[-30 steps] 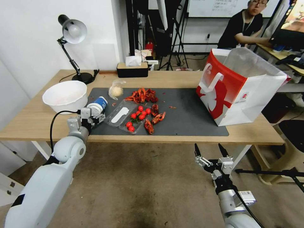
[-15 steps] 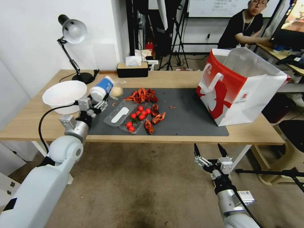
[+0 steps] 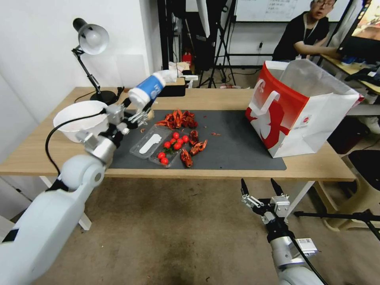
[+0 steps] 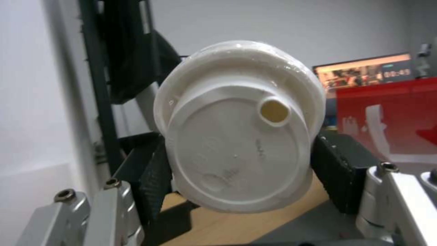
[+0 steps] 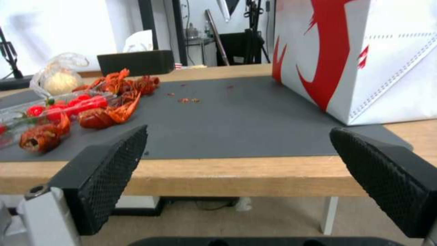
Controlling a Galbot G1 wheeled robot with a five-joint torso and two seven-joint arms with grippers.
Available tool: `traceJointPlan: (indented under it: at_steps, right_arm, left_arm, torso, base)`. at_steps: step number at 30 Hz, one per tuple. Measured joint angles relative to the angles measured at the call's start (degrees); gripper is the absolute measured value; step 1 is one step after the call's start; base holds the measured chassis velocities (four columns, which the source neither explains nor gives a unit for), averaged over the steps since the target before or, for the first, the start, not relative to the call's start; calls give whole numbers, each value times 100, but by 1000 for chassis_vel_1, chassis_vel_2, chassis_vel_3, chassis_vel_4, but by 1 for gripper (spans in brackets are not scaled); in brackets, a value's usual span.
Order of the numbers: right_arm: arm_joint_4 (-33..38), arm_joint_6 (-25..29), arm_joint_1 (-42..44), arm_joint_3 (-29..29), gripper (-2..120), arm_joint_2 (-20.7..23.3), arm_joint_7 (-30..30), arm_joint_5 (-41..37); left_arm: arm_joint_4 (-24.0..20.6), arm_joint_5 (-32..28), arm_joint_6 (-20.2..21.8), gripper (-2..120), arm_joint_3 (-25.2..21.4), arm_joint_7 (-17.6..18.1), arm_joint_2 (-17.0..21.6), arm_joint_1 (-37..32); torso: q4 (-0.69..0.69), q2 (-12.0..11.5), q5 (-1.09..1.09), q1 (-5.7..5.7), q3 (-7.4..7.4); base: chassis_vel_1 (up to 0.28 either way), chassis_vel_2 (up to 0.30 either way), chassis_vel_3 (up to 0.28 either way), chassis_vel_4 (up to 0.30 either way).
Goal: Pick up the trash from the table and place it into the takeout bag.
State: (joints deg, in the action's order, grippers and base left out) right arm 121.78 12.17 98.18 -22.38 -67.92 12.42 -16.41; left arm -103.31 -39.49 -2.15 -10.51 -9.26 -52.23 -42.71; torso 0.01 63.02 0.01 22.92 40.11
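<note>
The left gripper [image 3: 136, 114] has its jaws clamped on the blue-white lidded cup [image 3: 147, 90], held above the counter [image 3: 221, 99] with its long axis tilted, lid toward the wrist. The takeout bag [image 3: 301, 107] stands well apart from the cup, toward the robot's right, mouth open upward. The right gripper [image 3: 259, 190], jaws apart, hangs in front of the counter edge, nearer the takeout bag but empty.

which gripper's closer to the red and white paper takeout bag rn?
Right, probably. The right gripper hangs open just before the table edge, in front of the red and white paper takeout bag. The left gripper holds the blue-white lidded cup across the table.
</note>
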Motion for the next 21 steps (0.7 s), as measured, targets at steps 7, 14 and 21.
traceJointPlan:
  at_steps: [7, 14, 21]
  right_arm:
    - [57, -13, 9, -67, 100, -96, 9, 47]
    - [42, -22, 4, -27, 100, -199, 10, 163]
    - [46, -22, 54, -53, 100, -266, 10, 240]
  left_arm:
    - [814, -196, 30, 65, 1598, 0, -398, 1925]
    - [1330, -211, 35, 65, 2213, -51, -974, 2733]
    - [1836, -187, 26, 65, 2849, -118, -1701, 3417]
  torso:
    - [-5, 0, 1, 1, 0]
    - [-1, 0, 1, 0, 0]
    - [-1, 0, 2, 0, 0]
  base:
    - [0, 0, 0, 0]
    - [0, 0, 0, 0]
    - [0, 0, 0, 0]
